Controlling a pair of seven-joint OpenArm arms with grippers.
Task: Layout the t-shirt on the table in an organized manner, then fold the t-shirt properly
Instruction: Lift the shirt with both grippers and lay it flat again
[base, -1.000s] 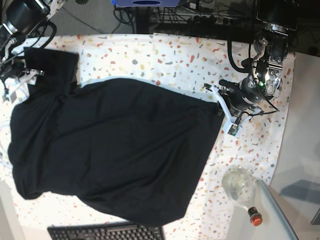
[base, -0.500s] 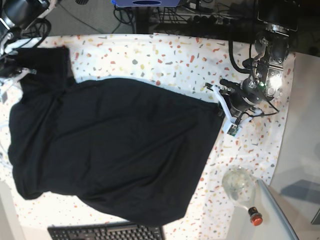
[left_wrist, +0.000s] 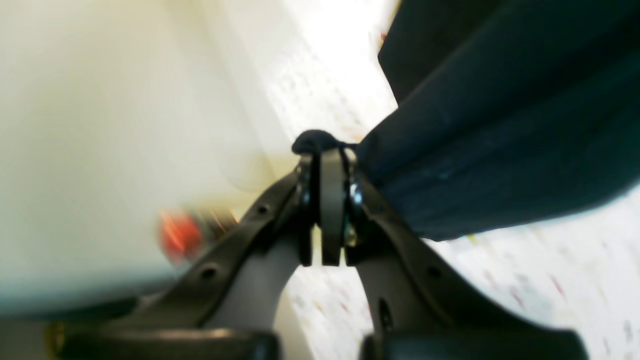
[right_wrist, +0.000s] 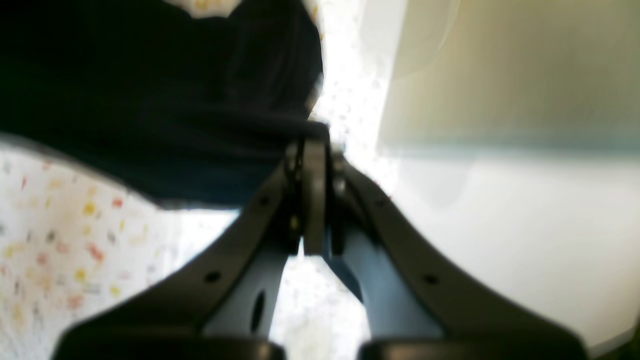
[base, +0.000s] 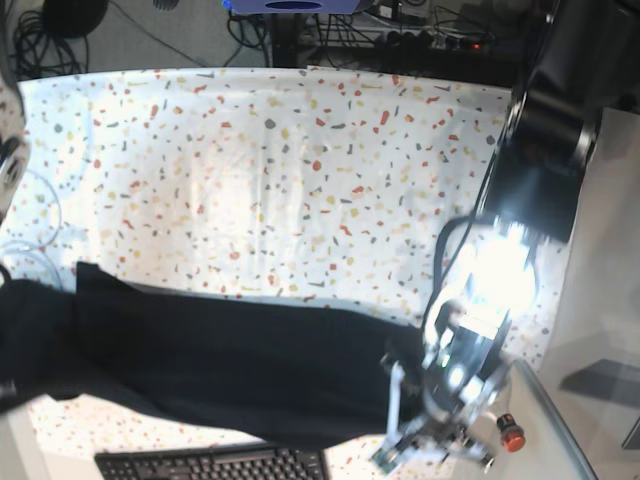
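Base view: you are looking down on the table (base: 260, 170), its speckled white cloth lying bare across the upper part of the frame; the t-shirt (base: 220, 370) is stretching as a long black band across the lower part, from the left edge to the left gripper (base: 430, 420) at lower right; that gripper is appearing blurred under a bright glare, so here you cannot tell how its fingers are standing; the right gripper is not showing in this view, the shirt running off the left edge; a black keyboard (base: 215, 465) is lying along the bottom edge just below the shirt, and a red cap (base: 512, 437) is sitting beside the left gripper

Left wrist view: you are seeing what the base view is hiding; the left gripper (left_wrist: 325, 165) is pressing its fingers (left_wrist: 331, 200) together on a bunched edge of the t-shirt (left_wrist: 500, 125), a small knot of cloth poking out above the tips; the fabric is fanning away to the upper right, above the table (left_wrist: 550, 280); a blurred red spot (left_wrist: 175, 235) is showing at left

Right wrist view: the right gripper (right_wrist: 312, 150) is likewise clamping its fingers (right_wrist: 314, 200) on a fold of the t-shirt (right_wrist: 150, 100), which is spreading to the upper left over the table (right_wrist: 60, 240); a pale blurred surface is filling the right side
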